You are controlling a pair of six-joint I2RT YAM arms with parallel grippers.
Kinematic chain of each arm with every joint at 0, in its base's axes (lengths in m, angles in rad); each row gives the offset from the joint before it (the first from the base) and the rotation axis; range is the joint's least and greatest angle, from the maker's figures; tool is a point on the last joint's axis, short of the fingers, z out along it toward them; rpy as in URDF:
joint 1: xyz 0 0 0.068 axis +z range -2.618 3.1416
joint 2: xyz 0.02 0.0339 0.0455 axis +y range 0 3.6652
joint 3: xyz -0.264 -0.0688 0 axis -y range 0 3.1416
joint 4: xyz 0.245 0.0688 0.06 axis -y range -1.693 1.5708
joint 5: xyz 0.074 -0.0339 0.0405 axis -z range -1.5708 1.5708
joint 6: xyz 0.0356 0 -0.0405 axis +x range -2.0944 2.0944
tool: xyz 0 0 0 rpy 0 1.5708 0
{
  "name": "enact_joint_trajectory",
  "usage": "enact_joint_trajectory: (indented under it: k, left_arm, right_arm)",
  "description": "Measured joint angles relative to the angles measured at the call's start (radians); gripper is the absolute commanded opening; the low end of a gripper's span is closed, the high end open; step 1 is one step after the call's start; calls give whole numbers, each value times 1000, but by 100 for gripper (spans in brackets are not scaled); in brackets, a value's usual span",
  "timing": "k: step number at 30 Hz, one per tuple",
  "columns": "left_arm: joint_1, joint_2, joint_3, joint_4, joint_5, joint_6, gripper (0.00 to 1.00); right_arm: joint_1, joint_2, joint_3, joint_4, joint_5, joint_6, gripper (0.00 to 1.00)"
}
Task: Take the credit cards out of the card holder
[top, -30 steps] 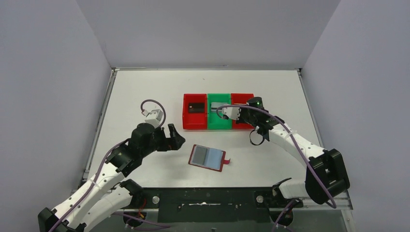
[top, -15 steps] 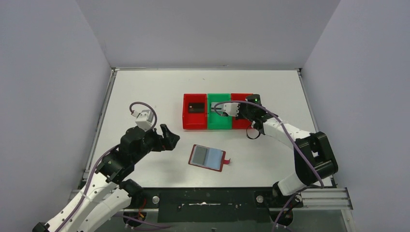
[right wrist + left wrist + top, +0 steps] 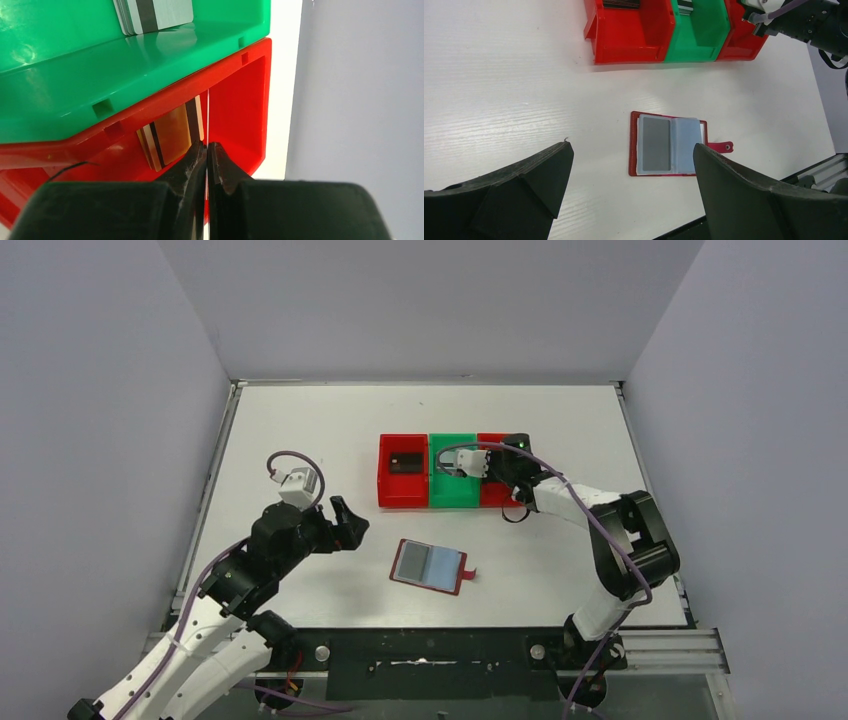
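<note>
Red bins [image 3: 403, 485], two, flank one green bin [image 3: 453, 485] before your clenched right gripper [image 3: 207, 147]; one card holder [image 3: 668, 145] lies before your released left gripper [image 3: 631, 146].

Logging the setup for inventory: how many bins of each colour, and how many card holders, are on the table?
Red bins: 2
Green bins: 1
Card holders: 1
Total: 4

Overhead from behind, whole white tabletop [image 3: 300, 440], left wrist angled down, right wrist close, all sharing red-and-green plastic bins [image 3: 453, 500].
</note>
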Motion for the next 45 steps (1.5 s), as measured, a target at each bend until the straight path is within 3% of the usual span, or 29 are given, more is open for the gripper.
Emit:
enact_joint_trajectory:
  k: [22, 37, 45]
  left_arm:
    - [0, 18, 0, 0, 4, 0, 92]
    - [0, 21, 0, 1, 12, 0, 92]
    - [0, 34, -12, 3, 26, 0, 92]
  right_arm:
    - [-26, 84, 16, 54, 5, 39, 13]
    - [-46, 75, 16, 34, -46, 85, 35]
    - [-51, -50, 4, 10, -73, 156, 45]
